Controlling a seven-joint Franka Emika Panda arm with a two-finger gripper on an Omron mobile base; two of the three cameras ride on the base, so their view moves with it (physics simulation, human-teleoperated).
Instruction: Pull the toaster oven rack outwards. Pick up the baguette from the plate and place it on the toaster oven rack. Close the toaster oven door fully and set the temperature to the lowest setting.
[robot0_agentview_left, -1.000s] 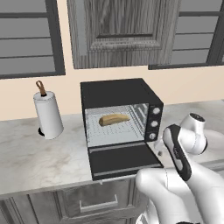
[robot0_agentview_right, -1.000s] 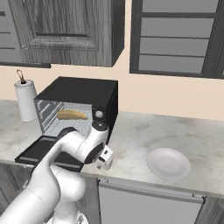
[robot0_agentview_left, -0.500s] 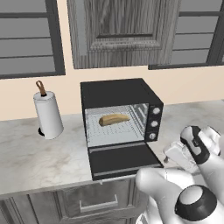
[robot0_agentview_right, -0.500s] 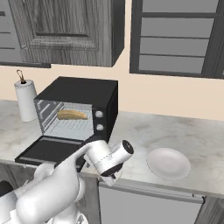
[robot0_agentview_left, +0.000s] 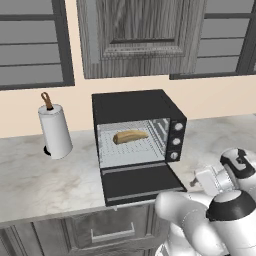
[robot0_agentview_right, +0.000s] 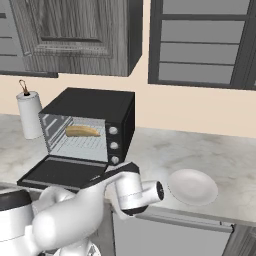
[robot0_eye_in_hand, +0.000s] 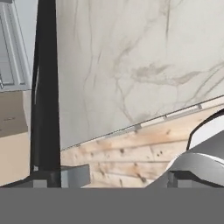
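Baguette (robot0_agentview_left: 130, 136) lies on the rack (robot0_agentview_left: 131, 151) inside the toaster oven (robot0_agentview_left: 137, 131), whose door (robot0_agentview_left: 140, 182) hangs open. Gripper jaws stand wide apart, empty, near the open oven door.

ARM: swings from in front of the toaster oven (robot0_agentview_left: 137, 135) toward 3 o'clock, now low at the counter (robot0_agentview_right: 235, 160) edge | HAND: rolled over, wrist pointing toward the plate (robot0_agentview_right: 192, 186) | SCENE ITEMS: none displaced
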